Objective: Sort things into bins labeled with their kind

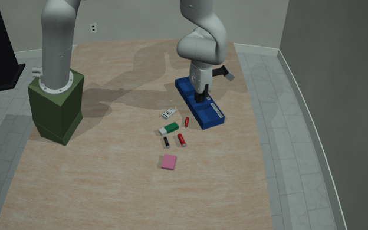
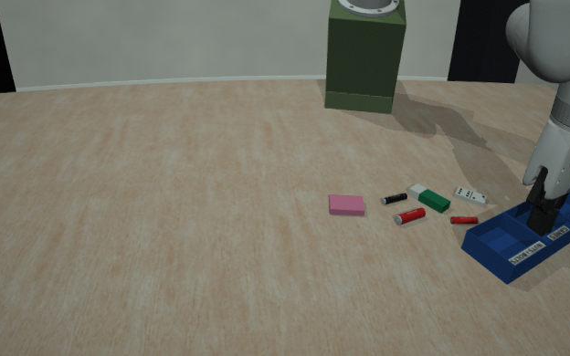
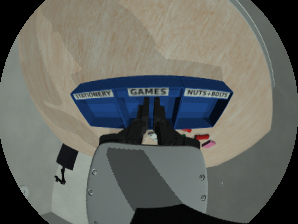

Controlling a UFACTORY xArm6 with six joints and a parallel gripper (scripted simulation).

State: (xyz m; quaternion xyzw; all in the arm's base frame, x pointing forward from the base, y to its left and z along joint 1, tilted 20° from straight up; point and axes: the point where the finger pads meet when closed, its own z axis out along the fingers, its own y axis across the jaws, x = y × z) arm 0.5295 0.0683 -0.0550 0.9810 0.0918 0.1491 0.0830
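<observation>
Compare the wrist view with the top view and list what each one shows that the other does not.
Only the wrist view makes the bin labels readable: STATIONERY, GAMES and NUTS+BOLTS. Only the top view shows the green pedestal and the black battery lying on the table. Both show the blue bin and the gripper over its middle compartment, fingers close together.
</observation>
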